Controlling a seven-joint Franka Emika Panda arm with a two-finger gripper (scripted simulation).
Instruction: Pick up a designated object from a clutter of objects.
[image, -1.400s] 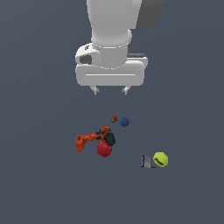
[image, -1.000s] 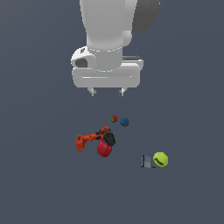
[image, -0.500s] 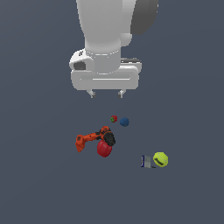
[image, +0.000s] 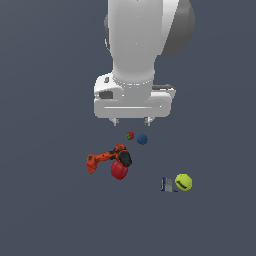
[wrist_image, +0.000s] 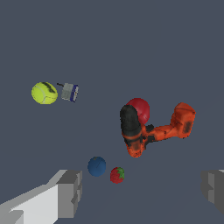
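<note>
Six little things sit on the floor below me, & none is picked up yet. My gripper (image: 132, 121) hangs high w/ its fingers (wrist_image: 70, 192) spread wide apart, holding nothing.

I seem to want the strawberry or the small blue ball. The tennis ball sits at the exterior view's right, well apart from my gripper, just beside a small grey-blue box (image: 168, 184). I can't tell if the two touch. So nothing of the job is done, I think. Left to do: go down, close on the one I want, lift.

Right under me are a strawberry (image: 130, 135) & a small blue ball (image: 142, 139), near each other. A bit off lies an orange & black power drill (image: 106, 158), w/ a red round thing (image: 118, 170) tucked against it.

Hard to see: my fingertips are just tiny nubs in the exterior view, since my big white arm blocks them. In the wrist view both fingers are cut off at the edge. The red thing is partly hidden behind the drill there, so idk what it is. The box is too small to read.
</note>
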